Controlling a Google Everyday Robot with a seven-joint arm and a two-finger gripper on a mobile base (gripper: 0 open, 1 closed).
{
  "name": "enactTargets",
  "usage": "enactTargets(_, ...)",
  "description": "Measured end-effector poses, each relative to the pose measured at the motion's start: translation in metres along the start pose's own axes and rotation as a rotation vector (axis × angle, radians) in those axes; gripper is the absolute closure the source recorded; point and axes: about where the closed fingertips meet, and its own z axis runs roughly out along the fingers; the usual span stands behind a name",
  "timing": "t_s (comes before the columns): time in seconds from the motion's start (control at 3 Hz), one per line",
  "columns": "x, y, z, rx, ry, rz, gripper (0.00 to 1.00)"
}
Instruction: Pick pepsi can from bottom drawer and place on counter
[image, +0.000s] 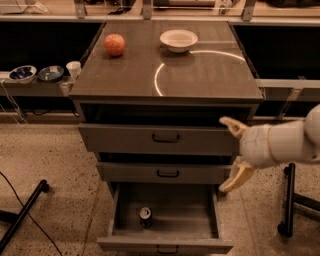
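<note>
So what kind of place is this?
Probably a robot lab's mock kitchen: a bowl and fruit on the counter, open drawers below, and the gripper, open, right of those drawers.

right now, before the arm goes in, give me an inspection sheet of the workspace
surface: counter glossy, bearing an orange-red fruit and a white bowl
job's things: pepsi can upright in the pulled-out bottom drawer, toward its front; not yet on the counter
clutter: a small bowl, a second small bowl and a cup on the low shelf at left
grippers: hand open, right of the cabinet, level with the two upper drawers, apart from the can
cables: thin dark cable on the floor at left
surroundings: speckled floor; black stand leg at right, another leg at left
</note>
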Motion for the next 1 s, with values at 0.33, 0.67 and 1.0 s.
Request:
enactTargets(0.33,0.004,0.029,0.055,-0.018,-0.172,0.047,0.0)
enactTargets(0.67,0.007,0.055,0.088,-0.027,-0.255,0.007,0.0)
enactTargets(1.0,0.007,0.059,0.093,-0.032,-0.268,-0.005,0.0)
